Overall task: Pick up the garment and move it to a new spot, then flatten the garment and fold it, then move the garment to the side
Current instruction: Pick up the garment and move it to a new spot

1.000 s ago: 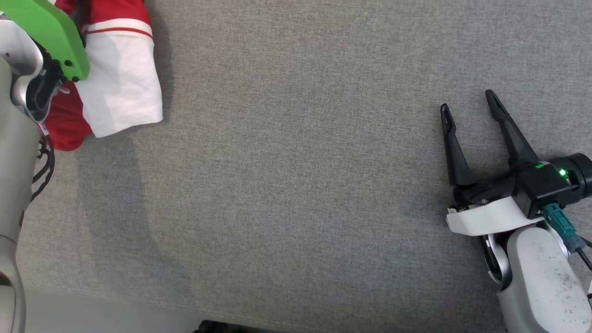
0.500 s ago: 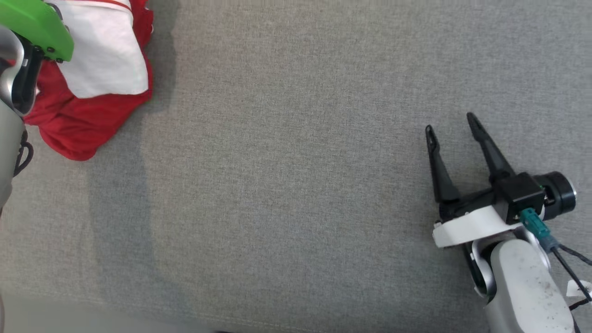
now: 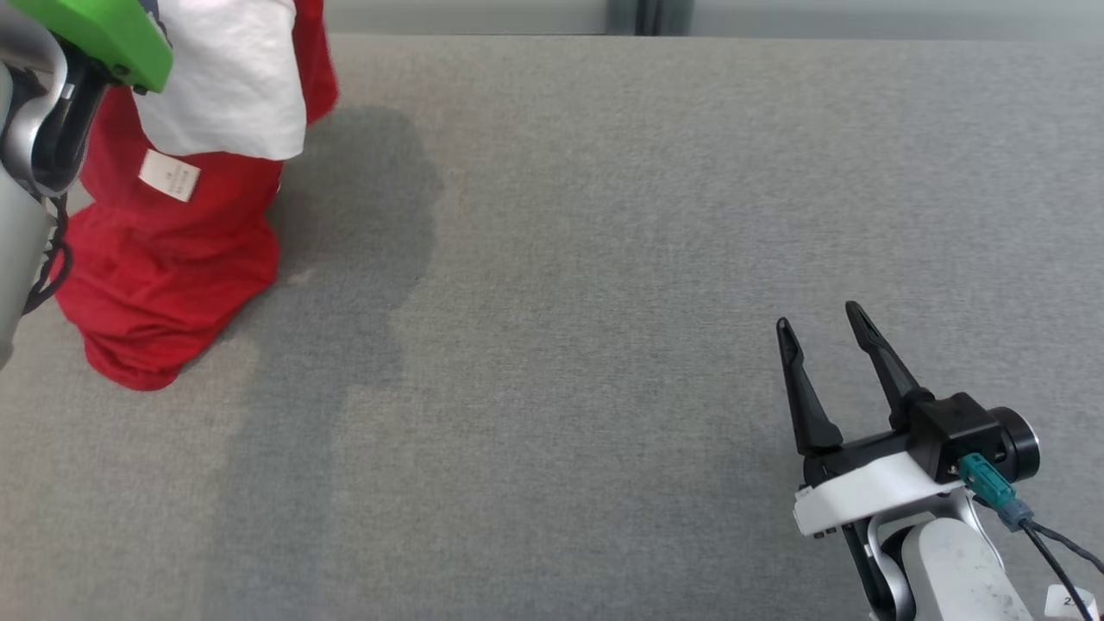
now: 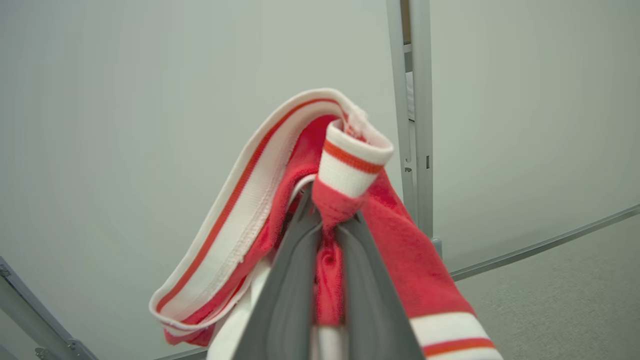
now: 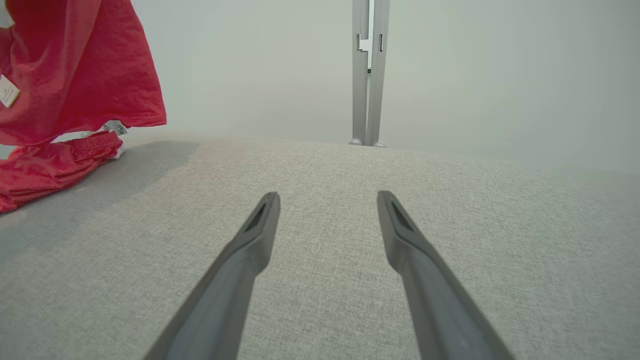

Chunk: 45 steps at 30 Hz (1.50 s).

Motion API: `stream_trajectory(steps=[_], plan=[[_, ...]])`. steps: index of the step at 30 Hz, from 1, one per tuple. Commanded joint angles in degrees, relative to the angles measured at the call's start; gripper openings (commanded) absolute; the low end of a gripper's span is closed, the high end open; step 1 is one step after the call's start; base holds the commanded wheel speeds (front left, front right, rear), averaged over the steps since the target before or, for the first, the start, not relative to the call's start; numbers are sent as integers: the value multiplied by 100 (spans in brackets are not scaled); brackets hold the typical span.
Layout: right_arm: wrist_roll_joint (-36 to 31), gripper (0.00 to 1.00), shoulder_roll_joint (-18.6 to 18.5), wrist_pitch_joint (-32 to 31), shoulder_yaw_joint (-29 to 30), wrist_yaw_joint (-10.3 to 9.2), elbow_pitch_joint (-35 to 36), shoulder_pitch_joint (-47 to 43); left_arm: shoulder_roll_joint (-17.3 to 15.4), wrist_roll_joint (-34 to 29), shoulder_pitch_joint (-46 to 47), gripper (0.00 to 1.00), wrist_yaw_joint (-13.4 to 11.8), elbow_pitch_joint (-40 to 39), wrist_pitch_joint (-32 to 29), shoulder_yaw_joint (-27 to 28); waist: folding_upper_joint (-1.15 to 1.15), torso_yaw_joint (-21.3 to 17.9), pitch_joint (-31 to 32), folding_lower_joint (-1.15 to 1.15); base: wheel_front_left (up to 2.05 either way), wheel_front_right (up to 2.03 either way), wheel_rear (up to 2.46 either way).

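The garment (image 3: 164, 267), a red jersey with a white sleeve and a small white tag (image 3: 169, 175), hangs bunched at the far left, its lower end above another red garment on the grey table (image 3: 604, 259). My left gripper (image 4: 327, 210) is shut on a fold of red cloth beside the white-and-red striped trim (image 4: 350, 165). The left arm with its green cover (image 3: 103, 34) stands at the top left corner. My right gripper (image 3: 819, 323) rests open and holds nothing at the lower right, far from the garment (image 5: 75, 75). The lettering and number are hidden.
A pale wall with a grey upright post (image 5: 367, 70) stands behind the table's far edge. The garment's shadow (image 3: 362, 216) falls to its right. Wide bare fabric lies between the two arms.
The left arm has lifted the garment, which now hangs longer with its tag showing. The head camera has tilted up, bringing the table's far edge into view; the right gripper sits lower in the picture.
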<state>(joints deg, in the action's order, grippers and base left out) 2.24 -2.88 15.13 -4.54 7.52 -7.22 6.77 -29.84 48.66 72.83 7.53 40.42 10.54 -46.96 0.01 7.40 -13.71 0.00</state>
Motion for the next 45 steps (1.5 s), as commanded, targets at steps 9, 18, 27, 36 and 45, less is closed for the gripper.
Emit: stream_trajectory(steps=[9, 18, 27, 36, 45], plan=[[183, 100, -3, 4, -25, -5, 113, -245, 307, 344, 100, 0, -13, -755, -224, -328, -1, -1626, 1140, 0, 0, 0, 0], [317, 100, -2, 4, -79, -5, 203, -114, 927, 475, -459, 0, -14, -722, -296, -842, -1, -2001, 867, 0, 0, 0, 0], [404, 100, -1, 4, -177, -5, 320, 146, 1615, 562, -1799, 0, -14, 106, 124, -1649, -1, -2182, 234, 0, 0, 0, 0], [231, 100, -3, 4, -170, -5, 221, 16, 2243, 527, -2408, 100, -14, 947, 450, -1904, -1, -1891, 315, 0, 0, 0, 0], [281, 100, -3, 4, -203, -5, 96, -382, 2079, -623, -3465, 100, -549, -193, 460, -434, -1, -1122, 1162, 0, 0, 0, 0]])
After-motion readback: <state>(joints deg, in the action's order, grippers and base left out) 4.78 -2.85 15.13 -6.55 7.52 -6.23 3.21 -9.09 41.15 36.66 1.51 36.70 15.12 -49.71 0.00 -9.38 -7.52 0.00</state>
